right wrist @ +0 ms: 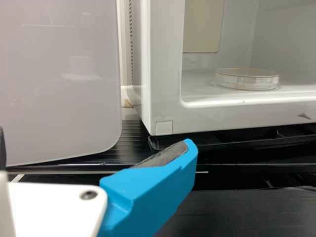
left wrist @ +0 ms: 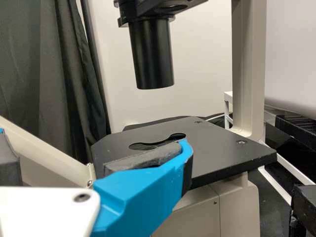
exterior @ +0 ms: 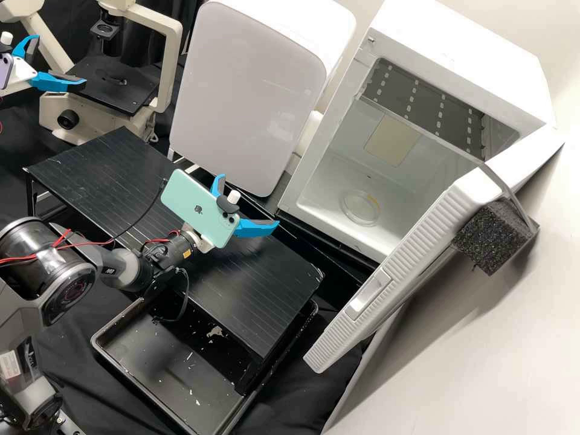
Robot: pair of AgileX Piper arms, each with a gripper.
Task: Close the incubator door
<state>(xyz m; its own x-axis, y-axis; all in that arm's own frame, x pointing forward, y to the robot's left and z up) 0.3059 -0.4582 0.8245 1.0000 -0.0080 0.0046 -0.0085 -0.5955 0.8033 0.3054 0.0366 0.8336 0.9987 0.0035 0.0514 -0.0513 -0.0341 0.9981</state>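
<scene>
The door (exterior: 405,266) is seen wide open on the right, swung out on the near side of the incubator (exterior: 453,45). A flat round dish (right wrist: 247,80) can be seen inside. The job seems to be at its start – the door is touched by no arm. For the next move, the right end effector (exterior: 250,199) would need to be taken right and nearer, round the free edge, to the door's outer side. Then the door could be pushed round until it meets the incubator. If pushed from the inside, it could be opened more.

The right end effector is held over the black board (exterior: 109,181), left of the door, its blue fingers (right wrist: 158,190) spread wide – nothing is held. Its bent arm is stretched in from the left. The left end effector (exterior: 60,60) is held by the microscope (exterior: 172,60), far left, also wide, with nothing in it.
</scene>
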